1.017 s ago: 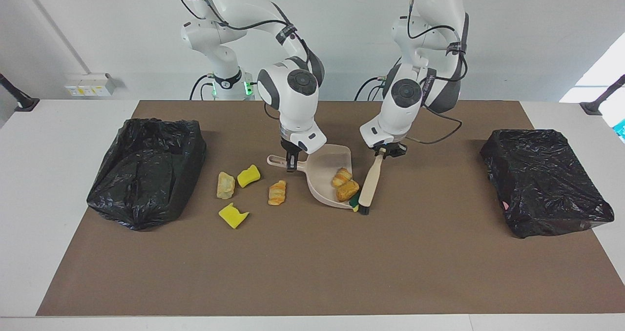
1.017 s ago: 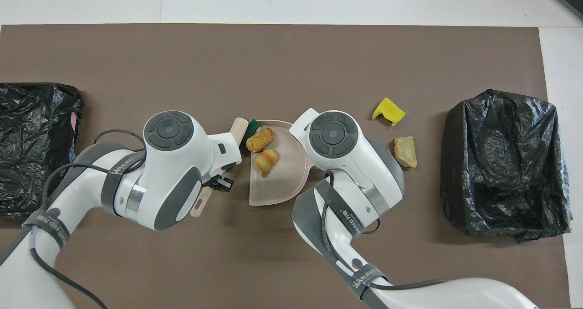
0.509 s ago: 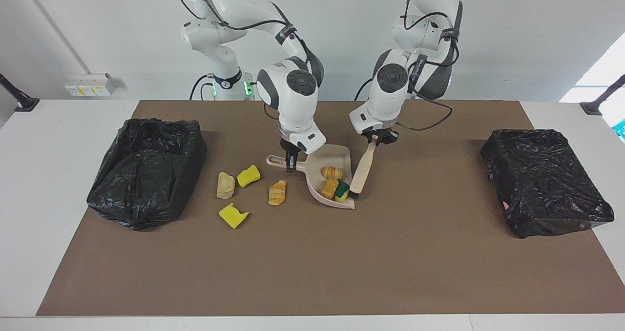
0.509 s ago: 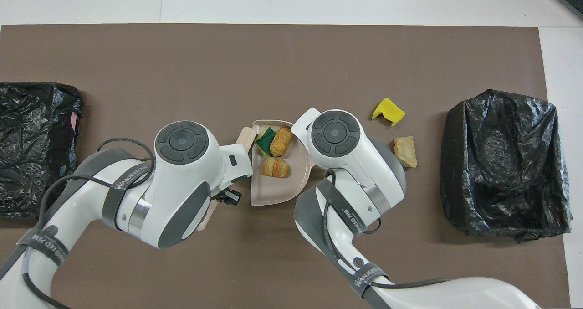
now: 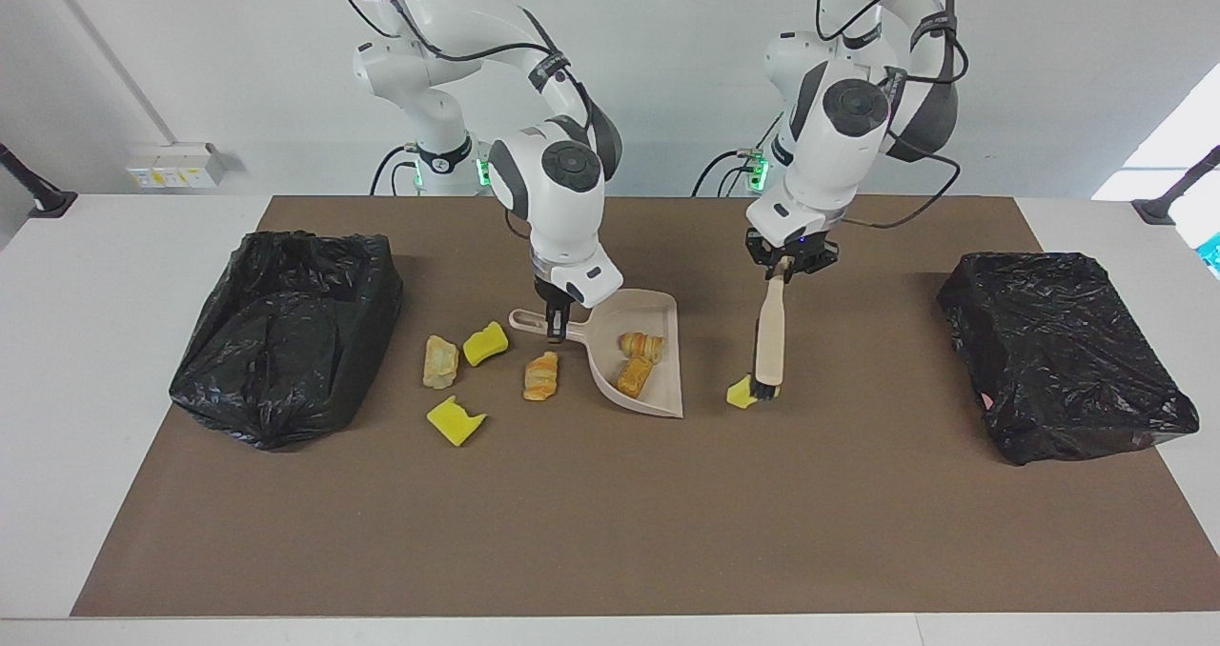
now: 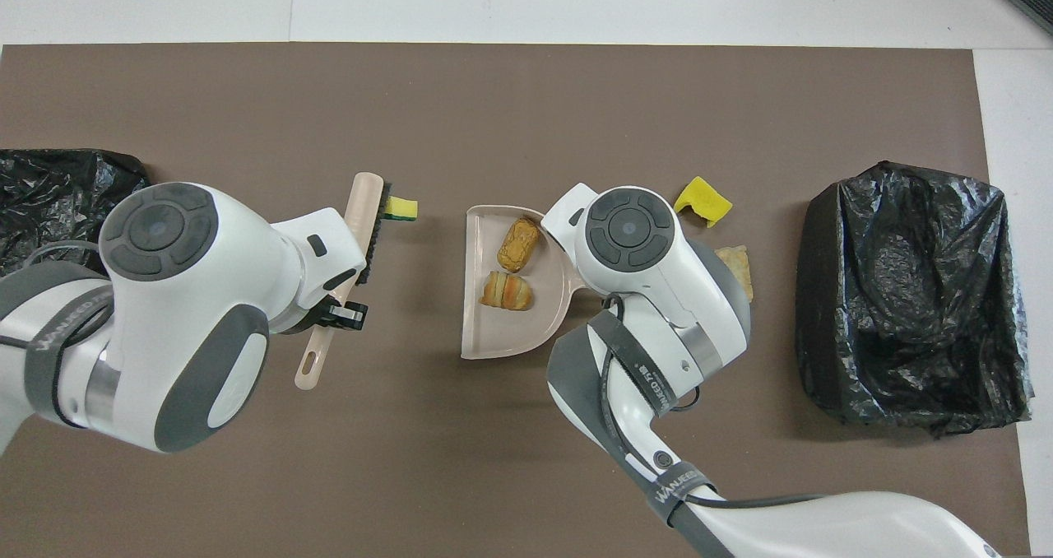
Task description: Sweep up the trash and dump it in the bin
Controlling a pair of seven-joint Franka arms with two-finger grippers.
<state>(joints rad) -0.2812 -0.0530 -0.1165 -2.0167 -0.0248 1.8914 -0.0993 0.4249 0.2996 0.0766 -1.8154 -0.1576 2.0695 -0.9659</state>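
My right gripper (image 5: 554, 327) is shut on the handle of the beige dustpan (image 5: 658, 393), whose mouth faces the left arm's end. Two golden pastry pieces (image 5: 640, 358) lie in the dustpan (image 6: 494, 340). My left gripper (image 5: 787, 267) is shut on the handle of the beige brush (image 5: 769, 336), held up with its bristles off the mat, apart from the pan. A small yellow, green-backed sponge bit (image 5: 741, 394) touches the bristles. More trash lies beside the pan toward the right arm's end: a croissant piece (image 5: 540, 376), two yellow sponge chunks (image 5: 485, 342) (image 5: 456, 420) and a pale pastry piece (image 5: 440, 360).
An open bin lined with a black bag (image 5: 286, 332) stands at the right arm's end of the brown mat (image 5: 610, 532). A second black-bagged box (image 5: 1063, 351) sits at the left arm's end. In the overhead view the right wrist hides the pan's handle.
The left gripper carried the brush away from the dustpan toward the left arm's end, and the green-backed sponge bit came out of the pan with it. The pan shifted slightly.
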